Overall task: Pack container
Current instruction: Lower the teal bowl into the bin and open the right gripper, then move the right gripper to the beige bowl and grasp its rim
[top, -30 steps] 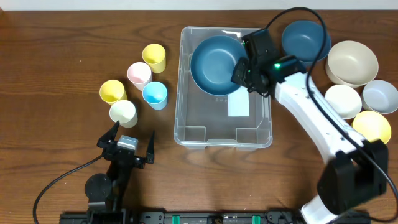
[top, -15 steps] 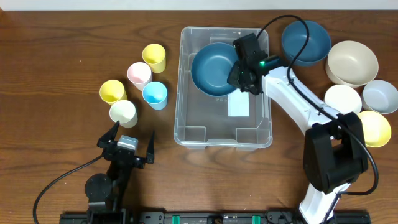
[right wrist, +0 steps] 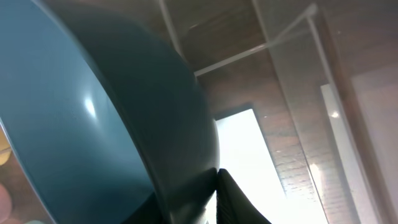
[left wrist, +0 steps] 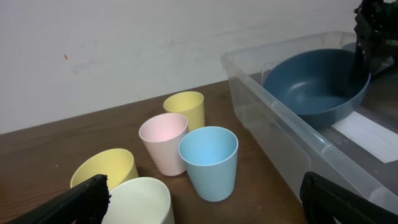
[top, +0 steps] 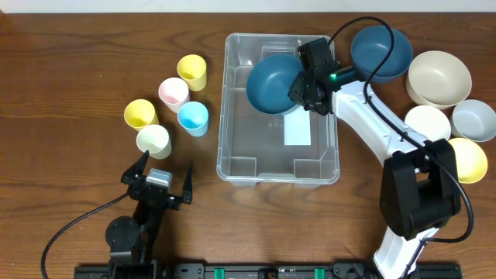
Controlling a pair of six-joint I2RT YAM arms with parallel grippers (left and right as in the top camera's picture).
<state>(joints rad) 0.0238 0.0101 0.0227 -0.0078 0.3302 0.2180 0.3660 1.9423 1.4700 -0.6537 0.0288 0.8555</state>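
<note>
container: a large clear rectangular plastic bin (top: 256, 147) sits mid-way across the brown wooden desk (top: 77, 46), with a white label on its base.
right end effector (top: 301, 87): yours is just opening at the rim of a dark blue round bowl (top: 271, 74).
first dark blue bowl: tilted, inside the bin's far end; contact with the base cannot be told.
left end effector (top: 167, 161): your fingers are spread wide, holding nothing, at the near left of the bin.
cups: five pastel plastic cups (top: 173, 91) clustered left of the bin.
second dark blue bowl (top: 380, 48): just beside the bin's far right corner.
</note>
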